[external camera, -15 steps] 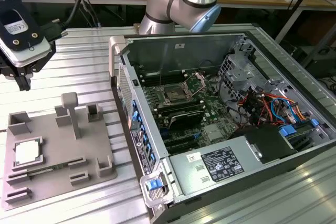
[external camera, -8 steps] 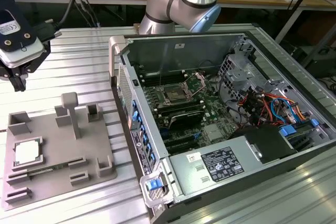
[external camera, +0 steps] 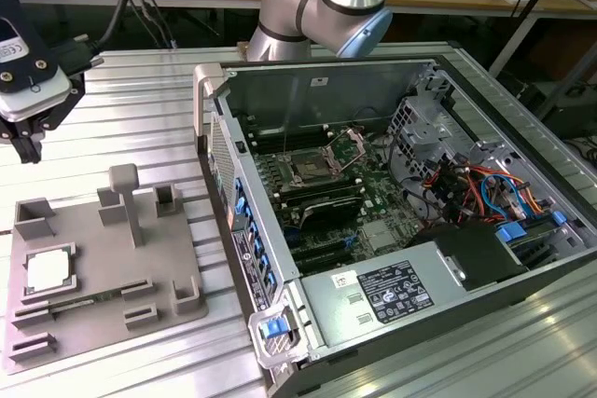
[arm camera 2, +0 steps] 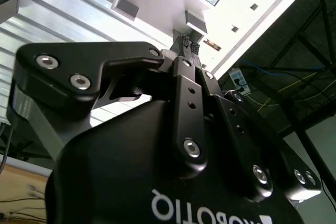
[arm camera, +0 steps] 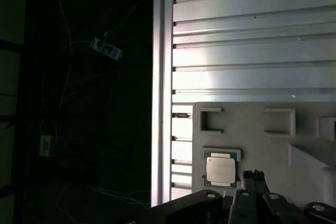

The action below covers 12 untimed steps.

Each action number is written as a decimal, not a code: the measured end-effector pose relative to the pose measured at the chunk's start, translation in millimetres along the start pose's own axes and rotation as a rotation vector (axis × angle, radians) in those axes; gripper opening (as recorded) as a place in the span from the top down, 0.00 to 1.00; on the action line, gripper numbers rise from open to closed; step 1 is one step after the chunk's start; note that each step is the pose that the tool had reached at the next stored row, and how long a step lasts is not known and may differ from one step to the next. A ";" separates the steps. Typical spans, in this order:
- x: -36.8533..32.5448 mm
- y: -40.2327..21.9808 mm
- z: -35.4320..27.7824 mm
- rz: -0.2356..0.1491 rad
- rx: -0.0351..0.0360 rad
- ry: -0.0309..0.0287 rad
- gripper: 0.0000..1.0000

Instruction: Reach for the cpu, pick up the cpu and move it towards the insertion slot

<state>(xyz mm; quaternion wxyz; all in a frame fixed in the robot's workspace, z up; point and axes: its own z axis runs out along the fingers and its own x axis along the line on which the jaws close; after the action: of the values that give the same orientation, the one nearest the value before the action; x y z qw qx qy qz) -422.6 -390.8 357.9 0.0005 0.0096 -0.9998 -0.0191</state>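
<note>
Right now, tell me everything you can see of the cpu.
The cpu is a small flat square chip, silvery-white metal top with a thin darker rim. It lies flat, top up, seated in a square raised frame on the grey holder plate, on the slatted metal table at the exterior view's left, outside the computer case. Only the frame touches it; the pincer hangs above, clear of it.

**Bench surface and its load**

I see a ribbed aluminium table, with the slats bare and bright with glare. Two items rest directly on it. A grey moulded fixture plate lies flat toward the exterior view's left. In the first wrist view it sits close to the table's edge. An open computer case stands at the exterior view's right, near the plate but not touching it.
</note>
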 end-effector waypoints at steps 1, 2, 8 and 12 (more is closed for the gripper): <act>0.3 0.0 0.1 0.000 0.0000 -0.0001 0.89; 0.7 0.0 0.1 0.000 0.0000 0.0000 0.89; 2.1 0.0 0.4 0.000 0.0000 0.0000 0.89; 3.3 0.0 0.7 0.000 0.0000 0.0000 0.89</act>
<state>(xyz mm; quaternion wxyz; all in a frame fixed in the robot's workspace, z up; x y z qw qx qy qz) -425.8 -390.9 357.2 0.0005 0.0096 -0.9998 -0.0191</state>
